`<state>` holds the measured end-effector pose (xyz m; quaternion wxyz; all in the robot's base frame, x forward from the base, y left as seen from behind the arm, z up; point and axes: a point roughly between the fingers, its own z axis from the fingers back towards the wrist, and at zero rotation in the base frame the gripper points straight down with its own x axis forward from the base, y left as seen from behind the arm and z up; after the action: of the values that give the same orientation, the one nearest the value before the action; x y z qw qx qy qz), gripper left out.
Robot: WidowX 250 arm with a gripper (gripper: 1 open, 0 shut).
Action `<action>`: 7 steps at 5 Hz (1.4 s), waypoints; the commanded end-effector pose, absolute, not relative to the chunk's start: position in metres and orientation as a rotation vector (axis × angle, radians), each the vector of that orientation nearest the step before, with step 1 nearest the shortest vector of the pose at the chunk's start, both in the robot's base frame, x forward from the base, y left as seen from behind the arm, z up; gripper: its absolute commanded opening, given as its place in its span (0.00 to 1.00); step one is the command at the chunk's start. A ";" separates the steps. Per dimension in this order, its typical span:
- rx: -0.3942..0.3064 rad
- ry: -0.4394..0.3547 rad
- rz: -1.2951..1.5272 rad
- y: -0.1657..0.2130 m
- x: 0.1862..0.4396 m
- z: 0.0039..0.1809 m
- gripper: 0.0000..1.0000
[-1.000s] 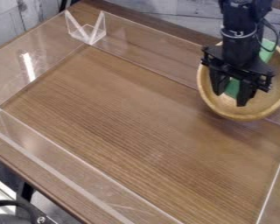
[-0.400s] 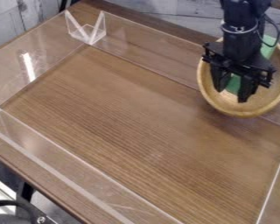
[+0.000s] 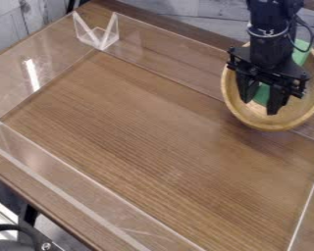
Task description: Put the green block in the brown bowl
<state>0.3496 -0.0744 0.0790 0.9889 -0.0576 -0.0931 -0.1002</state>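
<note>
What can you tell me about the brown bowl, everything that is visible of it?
The brown bowl is round, shallow and looks like light wood with a thick rim. It sits tilted on the wooden table near the right edge of the view, which cuts off its far right side. The black claw hangs over its hollow, shut on the green block, and hides much of the inside. Whether the block touches the bowl's floor cannot be told.

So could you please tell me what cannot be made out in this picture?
- Green block: mostly hidden behind the claw, so its grip or contact is unclear.
- Brown bowl: right side cut off by the frame edge, interior blocked by the claw.
- Arm: cropped at the top.
</note>
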 end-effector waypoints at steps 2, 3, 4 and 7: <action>-0.122 -0.246 -0.200 -0.072 0.358 0.096 0.00; -0.125 -0.241 -0.201 -0.072 0.357 0.095 0.00; -0.127 -0.236 -0.201 -0.072 0.356 0.094 0.00; -0.135 -0.222 -0.203 -0.073 0.352 0.093 0.00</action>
<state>0.3471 -0.0765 0.0787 0.9891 -0.0668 -0.0863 -0.0991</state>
